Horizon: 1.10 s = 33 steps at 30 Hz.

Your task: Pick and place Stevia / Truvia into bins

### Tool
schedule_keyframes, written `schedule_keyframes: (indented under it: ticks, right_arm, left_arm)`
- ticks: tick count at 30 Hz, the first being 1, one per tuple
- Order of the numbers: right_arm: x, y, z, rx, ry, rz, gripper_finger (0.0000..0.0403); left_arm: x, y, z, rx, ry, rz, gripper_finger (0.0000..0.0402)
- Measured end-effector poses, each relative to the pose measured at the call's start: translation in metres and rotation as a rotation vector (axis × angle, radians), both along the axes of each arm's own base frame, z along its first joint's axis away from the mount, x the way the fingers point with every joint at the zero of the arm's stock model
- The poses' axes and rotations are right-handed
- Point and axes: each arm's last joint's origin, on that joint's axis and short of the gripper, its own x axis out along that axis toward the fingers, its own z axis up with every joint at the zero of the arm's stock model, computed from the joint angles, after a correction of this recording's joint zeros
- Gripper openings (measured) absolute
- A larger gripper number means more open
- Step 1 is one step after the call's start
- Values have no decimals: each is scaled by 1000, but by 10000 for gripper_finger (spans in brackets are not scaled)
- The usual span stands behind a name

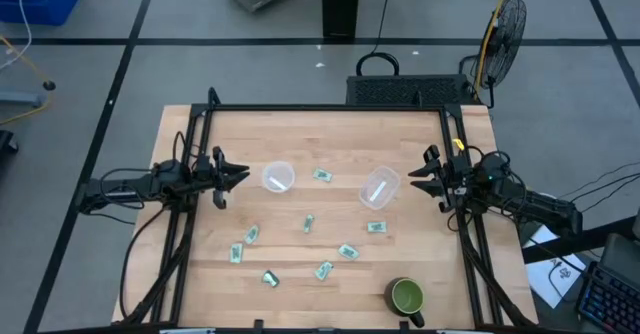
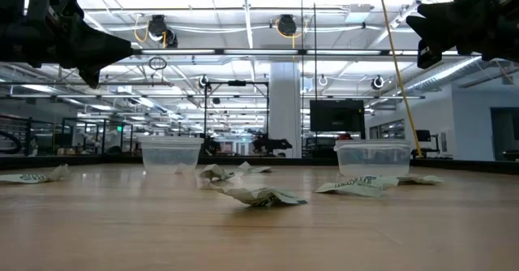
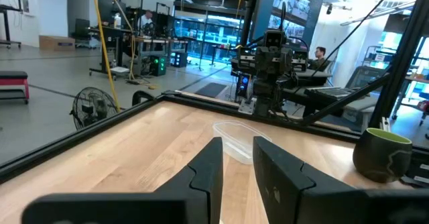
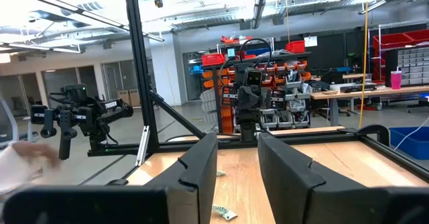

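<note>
Bright ceiling lights (image 2: 243,3) flood the low view with glare, while the near worktop (image 2: 259,238) lies blurred and shadows stay faint.

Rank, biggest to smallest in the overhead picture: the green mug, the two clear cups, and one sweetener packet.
1. Green mug, biggest.
2. The two clear cups, left and right, look about alike; I won't rank them.
3. Sweetener packet, far smallest.

Crumpled paper packets (image 1: 347,252), clear plastic cups (image 1: 279,177), smooth wooden table (image 1: 330,144).

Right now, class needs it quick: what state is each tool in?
Left tool: open, holding nothing.
Right tool: open, holding nothing.
</note>
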Motion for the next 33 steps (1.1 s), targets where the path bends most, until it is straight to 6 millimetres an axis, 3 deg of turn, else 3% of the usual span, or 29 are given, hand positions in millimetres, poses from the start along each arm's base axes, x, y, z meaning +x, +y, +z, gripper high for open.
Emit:
schedule_keyframes:
  ticks: [23,27,33]
  right_arm:
    - [0,0,0,0,0,0,102]
    - [0,0,0,0,0,0,102]
    - [0,0,0,0,0,0,102]
  left_arm:
    - [-1,-2,7,-87,-40,-69,88]
    - [-7,-2,28,-62,-71,-68,88]
    - [-21,-3,83,28,-28,-42,88]
